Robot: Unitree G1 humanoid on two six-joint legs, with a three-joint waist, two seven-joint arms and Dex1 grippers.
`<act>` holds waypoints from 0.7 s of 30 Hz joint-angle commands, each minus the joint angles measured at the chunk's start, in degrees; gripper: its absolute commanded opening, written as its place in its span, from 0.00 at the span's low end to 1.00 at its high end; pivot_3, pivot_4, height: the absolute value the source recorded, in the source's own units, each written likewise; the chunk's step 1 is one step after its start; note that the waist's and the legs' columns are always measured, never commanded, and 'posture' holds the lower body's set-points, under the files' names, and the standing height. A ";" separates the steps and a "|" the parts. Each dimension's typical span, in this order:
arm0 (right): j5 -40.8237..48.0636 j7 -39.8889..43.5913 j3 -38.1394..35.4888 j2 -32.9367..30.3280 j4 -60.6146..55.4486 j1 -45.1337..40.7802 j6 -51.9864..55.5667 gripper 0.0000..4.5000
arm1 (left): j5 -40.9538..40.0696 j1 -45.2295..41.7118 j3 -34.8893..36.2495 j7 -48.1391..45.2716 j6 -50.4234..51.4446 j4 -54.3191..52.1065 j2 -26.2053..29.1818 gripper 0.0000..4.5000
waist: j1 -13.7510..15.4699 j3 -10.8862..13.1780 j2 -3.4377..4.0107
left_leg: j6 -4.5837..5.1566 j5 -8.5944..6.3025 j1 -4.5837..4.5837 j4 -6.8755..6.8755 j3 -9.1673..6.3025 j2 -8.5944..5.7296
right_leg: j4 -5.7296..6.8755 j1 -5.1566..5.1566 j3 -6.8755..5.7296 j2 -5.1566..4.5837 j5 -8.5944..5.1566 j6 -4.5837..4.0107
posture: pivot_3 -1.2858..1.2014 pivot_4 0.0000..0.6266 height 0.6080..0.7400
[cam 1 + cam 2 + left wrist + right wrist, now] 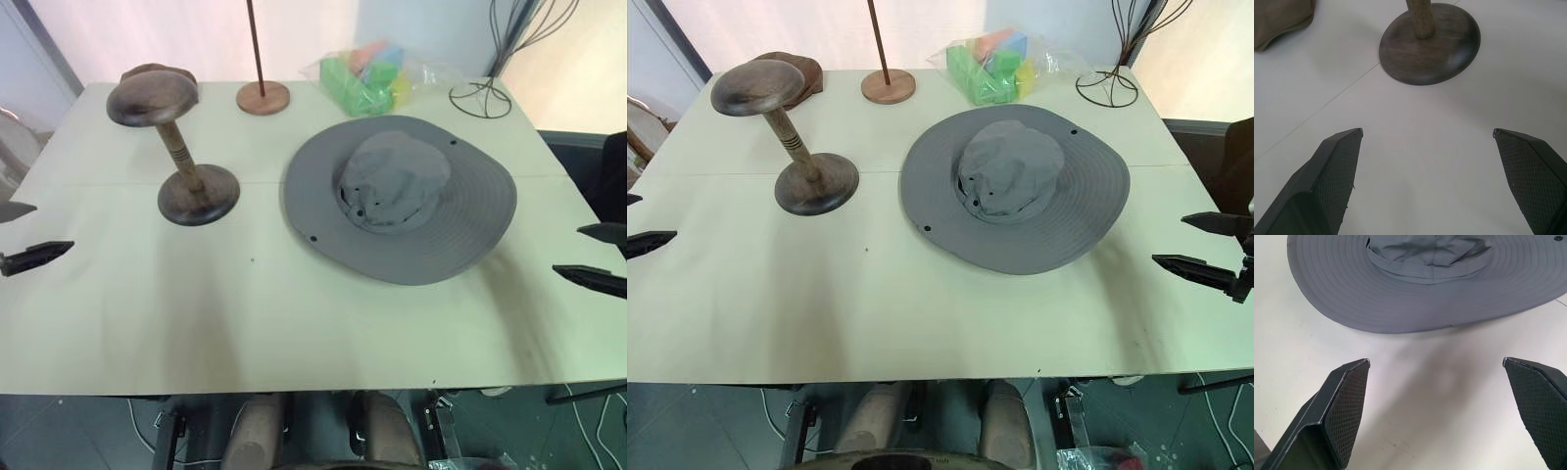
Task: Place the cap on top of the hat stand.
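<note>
on the pale table (118,323), a large grey fabric wide-brimmed sun hat, the cap (400,199), was seen lying flat, brim down and crown up, right of the middle. small metal eyelets were visible on its crown and brim. well apart from it, to the left, a dark brown wooden hat stand (176,147) with a mushroom-shaped domed head, ribbed stem and round base was set upright, its head bare. a brown folded fabric item (801,70) was partly hidden just behind the stand's head. further back, a thin pole on a light wooden disc base (263,97) was placed near the far edge, with a clear plastic bag of coloured blocks (367,76) beside it and a black wire stand (482,96) at the far right corner.

the left gripper (1427,133) was held over bare table near the stand's round base, its two black fingers (1337,171) spread wide apart with nothing between them. the right gripper (1437,362) was held just short of the cap's brim, not touching it, its jaws likewise spread wide and empty.
</note>
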 commanded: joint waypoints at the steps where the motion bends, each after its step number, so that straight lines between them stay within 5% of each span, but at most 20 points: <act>1: 0.13 -0.22 -2.74 0.02 -1.59 -0.21 -0.34 0.99 | 0.64 -1.18 -0.16 -0.44 -1.91 1.04 0.86 1.00 | -0.09 0.00 0.00 | 0.00 0.00 0.01 0.00 0.00 0.01 | 0.01 0.00 0.00 0.00 0.00 0.00 | 0.52 0.24 1.00; 14: 0.34 -3.46 -0.65 -0.59 -1.80 -3.88 -0.06 0.99 | -2.80 -4.96 -1.94 -3.04 3.62 -2.09 1.26 1.00 | -0.06 0.00 -0.01 | 0.01 0.01 0.04 0.05 0.08 0.04 | 0.09 0.00 0.05 0.01 0.01 0.05 | 0.52 0.24 1.00; 21: -3.18 -8.51 3.91 -1.22 -12.27 -8.59 -3.54 0.99 | -13.70 -17.72 -9.43 -12.38 17.38 -13.91 5.34 1.00 | -0.15 0.01 -0.07 | 0.02 0.02 0.03 0.25 0.09 0.03 | 0.36 0.00 0.10 0.01 -0.02 0.11 | 0.52 0.24 1.00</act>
